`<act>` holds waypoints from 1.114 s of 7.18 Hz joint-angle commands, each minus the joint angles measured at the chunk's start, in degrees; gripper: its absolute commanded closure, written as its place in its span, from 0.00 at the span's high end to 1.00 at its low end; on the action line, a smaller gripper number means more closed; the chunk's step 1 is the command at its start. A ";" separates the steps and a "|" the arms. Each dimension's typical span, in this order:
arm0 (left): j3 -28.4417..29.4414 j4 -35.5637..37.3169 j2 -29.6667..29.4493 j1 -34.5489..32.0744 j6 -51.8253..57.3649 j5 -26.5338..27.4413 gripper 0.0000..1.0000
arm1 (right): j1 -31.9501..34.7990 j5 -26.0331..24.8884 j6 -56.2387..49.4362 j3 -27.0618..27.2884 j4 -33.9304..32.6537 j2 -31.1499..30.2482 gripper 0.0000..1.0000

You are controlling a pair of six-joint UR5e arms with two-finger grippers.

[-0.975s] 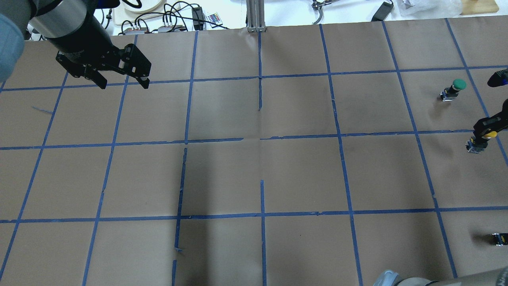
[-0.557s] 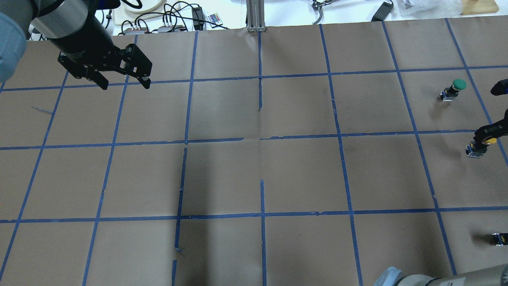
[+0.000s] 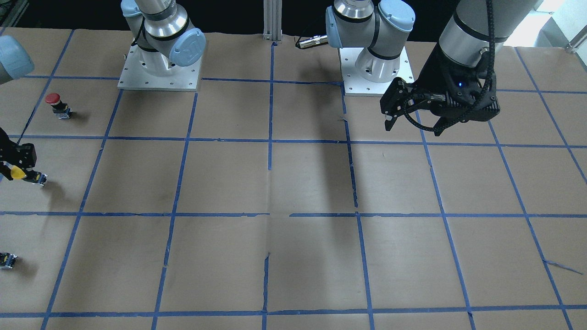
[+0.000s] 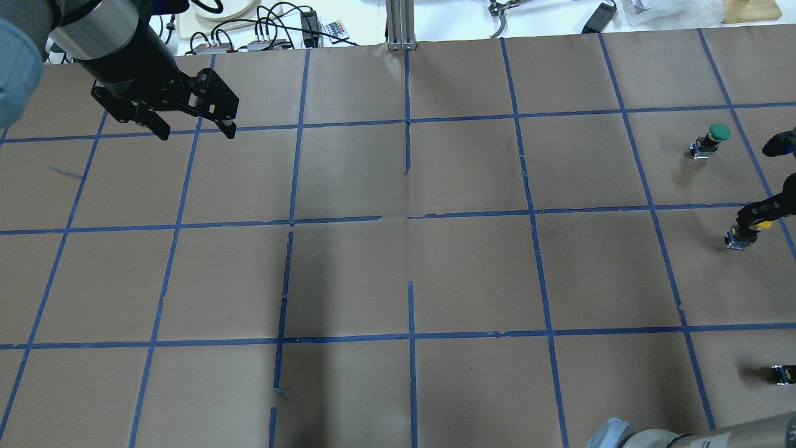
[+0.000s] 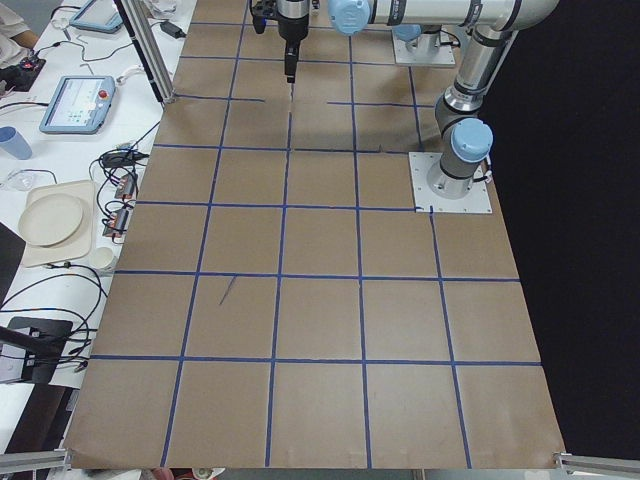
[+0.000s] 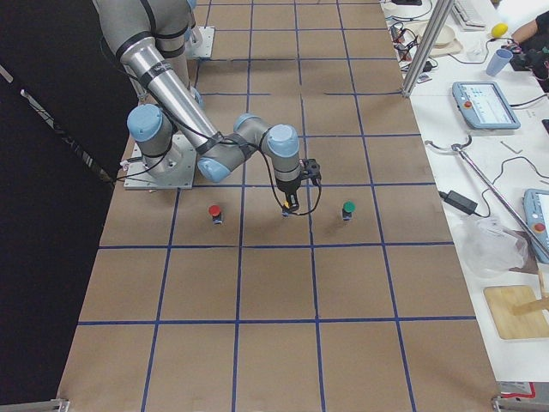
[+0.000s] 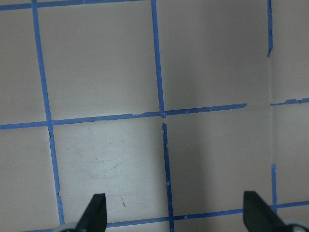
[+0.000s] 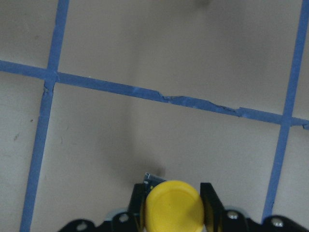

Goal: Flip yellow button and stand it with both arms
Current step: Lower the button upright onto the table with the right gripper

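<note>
The yellow button [image 4: 744, 229] is held at the table's right edge, cap up, with its grey base low over the brown paper. My right gripper [image 4: 751, 221] is shut on it. The right wrist view shows the yellow cap [image 8: 174, 207] between the two black fingers [image 8: 210, 203]. The button also shows at the left edge of the front-facing view [image 3: 19, 173] and in the exterior right view [image 6: 289, 211]. My left gripper [image 4: 196, 132] is open and empty, high over the far left of the table. It shows in the front-facing view [image 3: 412, 127] too.
A green-capped button [image 4: 712, 139] stands just beyond the yellow one. A red-capped button [image 3: 57, 105] stands on its robot side. Cables and a remote [image 4: 336, 28] lie past the far edge.
My right gripper has lowered the yellow button a little. The left arm has barely moved.
</note>
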 commanded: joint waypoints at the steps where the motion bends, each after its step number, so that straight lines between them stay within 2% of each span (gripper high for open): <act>1: 0.03 0.15 -0.26 0.00 -1.81 -0.12 1.00 | 0.08 0.13 -0.04 0.57 -0.17 0.03 0.11; 3: 0.20 0.15 -0.52 -0.27 -1.90 -0.12 1.00 | -0.01 0.13 -0.21 0.39 -0.17 0.03 0.12; 5: 0.11 0.15 -0.44 -0.27 -1.82 -0.03 1.00 | 0.08 0.04 -0.30 0.39 -0.17 0.38 0.25; 6: 0.11 0.15 -0.44 -0.27 -1.82 -0.03 1.00 | -0.01 0.04 -0.21 0.22 -0.26 0.90 0.26; 7: 0.03 0.15 -0.52 -0.27 -1.82 0.05 1.00 | -0.01 0.04 -0.04 0.30 -0.26 1.08 0.31; 8: 0.11 0.15 -0.44 -0.27 -1.64 0.31 1.00 | -0.01 -0.05 -0.04 0.30 -0.52 1.17 0.44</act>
